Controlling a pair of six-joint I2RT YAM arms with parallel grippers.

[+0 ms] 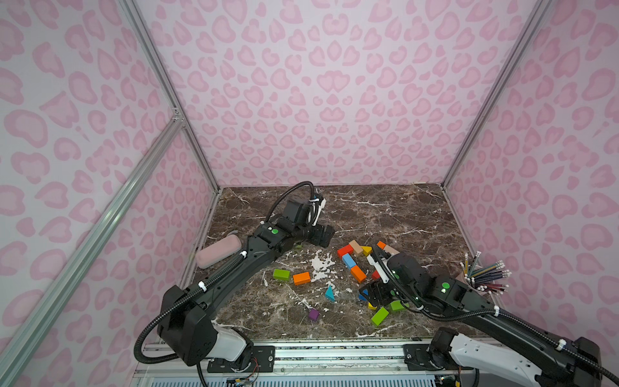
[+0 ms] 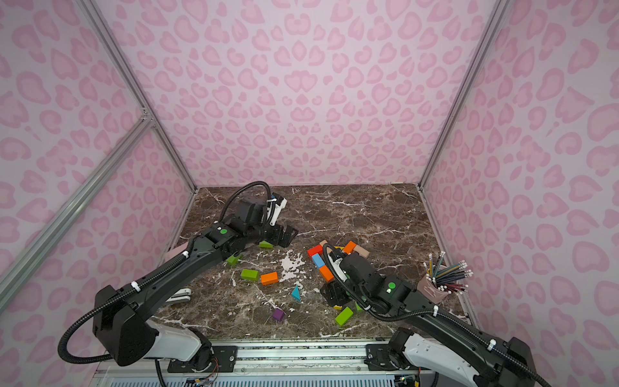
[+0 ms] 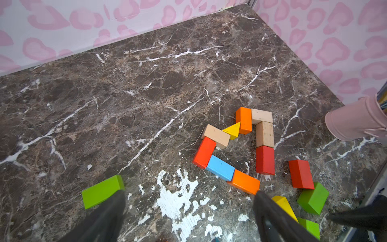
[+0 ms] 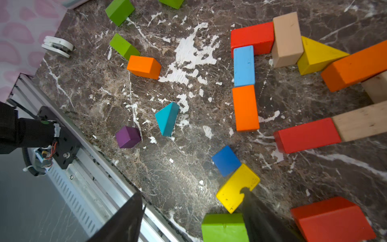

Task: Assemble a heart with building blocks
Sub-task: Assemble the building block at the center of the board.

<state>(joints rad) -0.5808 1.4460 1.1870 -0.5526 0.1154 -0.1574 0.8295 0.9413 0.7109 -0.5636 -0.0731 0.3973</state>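
Right end effector (image 4: 193,192) hangs with yellow block (image 4: 234,188) at one fingertip.

Twenty building blocks (image 1: 358,273) — five green (image 2: 249,274), three red (image 3: 265,160), three orange (image 4: 144,67), three plain wood (image 3: 265,134), two yellow (image 4: 237,187), two blue (image 4: 244,66), one teal (image 4: 167,119), one purple (image 4: 127,137) — plus one pencil cup (image 2: 432,289), one pouch (image 1: 217,254).
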